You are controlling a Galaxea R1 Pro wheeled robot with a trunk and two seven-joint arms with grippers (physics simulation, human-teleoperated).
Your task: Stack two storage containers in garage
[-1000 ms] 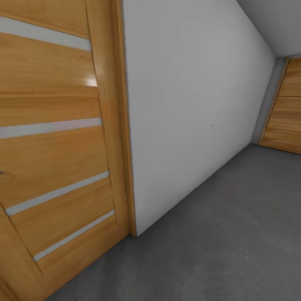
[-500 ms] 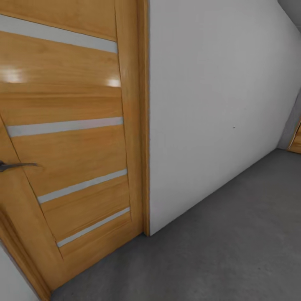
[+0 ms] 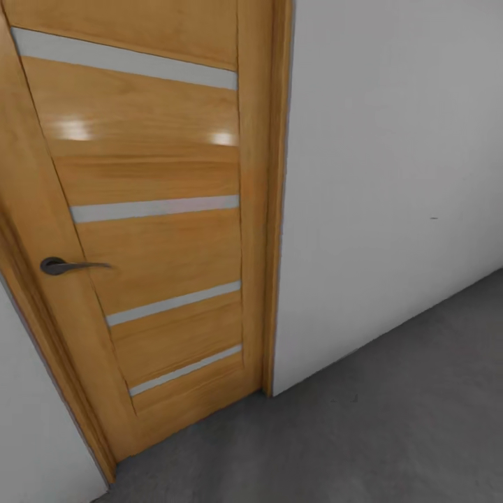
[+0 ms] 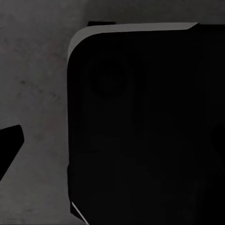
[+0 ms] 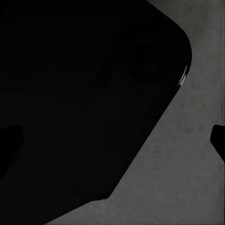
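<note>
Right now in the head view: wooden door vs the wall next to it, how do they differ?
The door is orange-brown wood with a glossy sheen; the wall is plain matte grey-white. The door carries pale horizontal strips and a dark lever handle; the wall is bare apart from a tiny dark speck. The door sits inside a wooden frame; the wall has no trim. Both stand upright and meet the dark grey concrete floor.

The door (image 3: 161, 230) is honey-toned wood with a glossy varnish that catches highlights, crossed by pale matt strips. Its lever handle (image 3: 66, 265) looks like dark brushed metal. The wall (image 3: 391, 181) is smooth, matt grey-white. The floor (image 3: 391, 433) is mottled, rough-looking matt concrete.
</note>
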